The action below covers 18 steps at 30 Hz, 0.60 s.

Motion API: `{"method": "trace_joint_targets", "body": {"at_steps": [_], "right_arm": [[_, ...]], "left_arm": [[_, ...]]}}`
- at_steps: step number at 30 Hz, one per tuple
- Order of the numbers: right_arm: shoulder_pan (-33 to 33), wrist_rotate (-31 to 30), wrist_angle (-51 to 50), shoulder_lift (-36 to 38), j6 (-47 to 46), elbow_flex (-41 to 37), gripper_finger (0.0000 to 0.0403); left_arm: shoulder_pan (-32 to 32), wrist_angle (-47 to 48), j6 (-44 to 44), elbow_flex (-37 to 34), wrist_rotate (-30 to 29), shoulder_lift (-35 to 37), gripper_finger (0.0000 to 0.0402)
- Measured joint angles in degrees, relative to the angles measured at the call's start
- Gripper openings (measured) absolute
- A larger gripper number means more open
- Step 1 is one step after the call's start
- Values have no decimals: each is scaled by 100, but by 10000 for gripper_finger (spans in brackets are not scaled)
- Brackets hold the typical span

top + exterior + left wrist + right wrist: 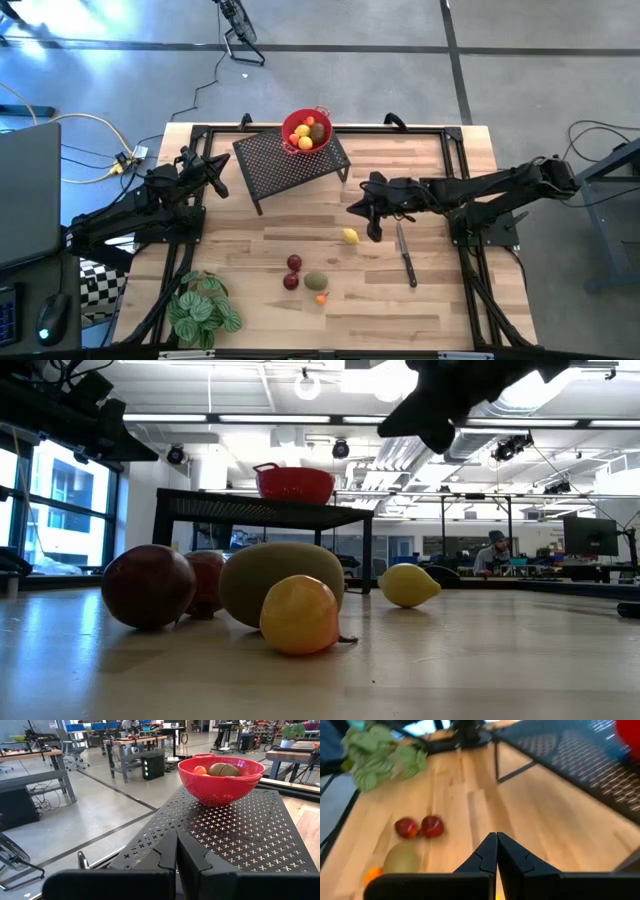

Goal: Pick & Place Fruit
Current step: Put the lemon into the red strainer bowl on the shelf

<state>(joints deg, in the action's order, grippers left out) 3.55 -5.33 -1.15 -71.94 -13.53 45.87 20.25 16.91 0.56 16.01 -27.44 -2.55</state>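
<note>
R gripper (372, 222) fingers pressed together, nothing held, hovering just beside the small yellow lemon-shaped fruit (349, 236), which sits on the wood table in front of the black perforated metal stand (290, 162). L gripper (176, 851) also closed, empty, parked by the stand's left end. Red mesh bowl (306, 131) on the stand already has approx 4 fruits; left out front: lemon, two dark red balls (292, 272), olive-green oval (316, 281), tiny orange one (321, 297). Roughly half done.

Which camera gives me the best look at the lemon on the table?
The low view: the lemon lies in plain sight, unblocked, on the wooden table. The high view shows it small, just below the right gripper. The right wrist view shows only a sliver of it, the left none.
</note>
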Motion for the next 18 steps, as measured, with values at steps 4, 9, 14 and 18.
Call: {"method": "trace_joint_targets", "body": {"at_steps": [4,9,14,18], "right_arm": [[2,143,-227,-2,-3,0,2],[0,134,-242,-4,1,0,2],[0,130,-242,-4,14,0,2],[0,129,-240,-4,19,0,2]], "left_arm": [[0,1,0,0,0,2,0],[0,2,0,0,0,2,0],[0,24,-2,0,0,2,0],[-1,44,0,0,0,0,0]]}}
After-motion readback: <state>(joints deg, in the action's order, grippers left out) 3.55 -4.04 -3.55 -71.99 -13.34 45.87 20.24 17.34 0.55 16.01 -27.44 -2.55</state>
